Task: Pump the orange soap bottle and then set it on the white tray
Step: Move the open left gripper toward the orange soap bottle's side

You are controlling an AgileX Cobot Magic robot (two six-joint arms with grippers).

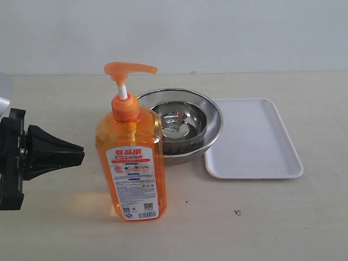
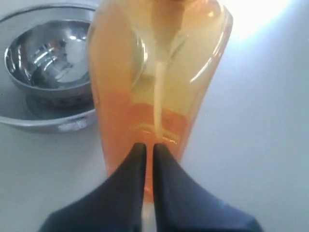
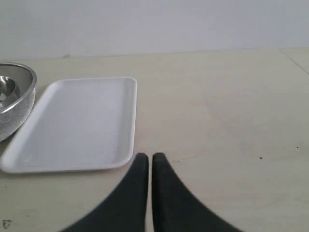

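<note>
The orange soap bottle [image 1: 130, 163] stands upright near the table's front, its orange pump head [image 1: 129, 69] raised on a white stem. Close up in the left wrist view, the orange soap bottle [image 2: 159, 72] fills the middle of the frame. My left gripper [image 1: 80, 154] sits just left of the bottle at mid height, shut and empty, tips pointing at it with a small gap; it shows as the left gripper [image 2: 148, 147] in its wrist view. The white tray [image 1: 253, 138] lies flat at the right, empty. My right gripper [image 3: 148, 157] is shut, empty, near the white tray [image 3: 77, 123] corner.
A round steel mesh bowl [image 1: 212, 111] with a smaller steel bowl [image 1: 179, 122] inside stands behind the bottle, touching the tray's left edge. The mesh bowl [image 2: 29, 121] also shows in the left wrist view. A small dark mark [image 1: 237, 212] lies on the table.
</note>
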